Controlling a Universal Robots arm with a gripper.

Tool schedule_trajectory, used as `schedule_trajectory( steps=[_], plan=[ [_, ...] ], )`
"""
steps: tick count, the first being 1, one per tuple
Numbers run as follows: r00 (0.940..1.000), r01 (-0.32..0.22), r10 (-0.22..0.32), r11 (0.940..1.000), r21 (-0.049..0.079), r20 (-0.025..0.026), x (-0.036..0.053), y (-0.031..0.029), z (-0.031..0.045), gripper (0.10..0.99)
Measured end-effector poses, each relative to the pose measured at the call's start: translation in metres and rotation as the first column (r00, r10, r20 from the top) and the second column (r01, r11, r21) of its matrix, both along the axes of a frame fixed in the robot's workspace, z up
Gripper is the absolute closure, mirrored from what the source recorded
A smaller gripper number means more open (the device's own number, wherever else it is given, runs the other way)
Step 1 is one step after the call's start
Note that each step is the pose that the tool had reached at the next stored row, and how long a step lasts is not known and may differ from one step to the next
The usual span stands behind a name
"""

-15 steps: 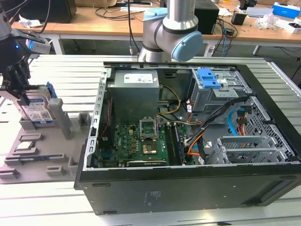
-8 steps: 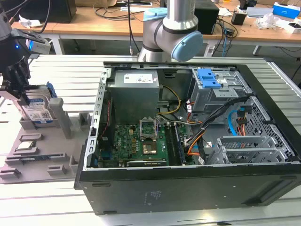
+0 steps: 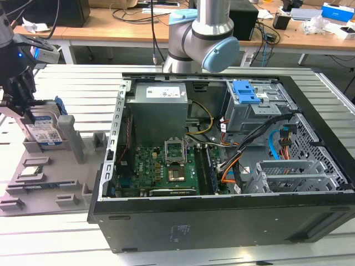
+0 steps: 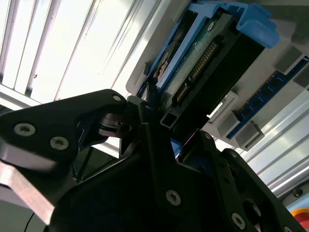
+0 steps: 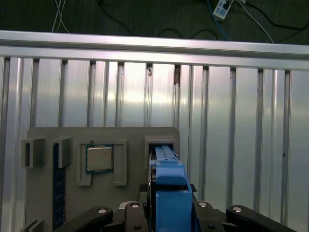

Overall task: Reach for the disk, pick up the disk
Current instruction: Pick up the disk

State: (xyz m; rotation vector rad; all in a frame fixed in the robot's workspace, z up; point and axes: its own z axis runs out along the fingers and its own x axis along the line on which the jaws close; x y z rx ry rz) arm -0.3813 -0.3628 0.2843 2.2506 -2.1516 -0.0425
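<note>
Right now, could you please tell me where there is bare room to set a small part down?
Free: the slatted table between the grey tray and the desks, and its strip nearest the camera. Crowded: the tray corner where the claw is at the disk, and inside the computer case.

Slatted table (image 3: 72, 83): computer case (image 3: 222, 224), grey tray (image 3: 72, 173)

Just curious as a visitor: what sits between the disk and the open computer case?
In the exterior view, grey upright posts of the grey tray stand between the disk and the computer case.
</note>
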Motion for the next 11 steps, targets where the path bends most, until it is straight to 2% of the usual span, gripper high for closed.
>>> schedule_trajectory(
  steps=[4, 11],
  plan=[
    [1.0000, 0.000, 0.000, 1.0000, 0.000, -0.0001, 0.0002, 0.0000, 0.0045, 0.722],
    [1.0000, 0.000, 0.000, 1.0000, 0.000, -0.0001, 0.0004, 0.0001, 0.0261, 0.722]
  ],
)
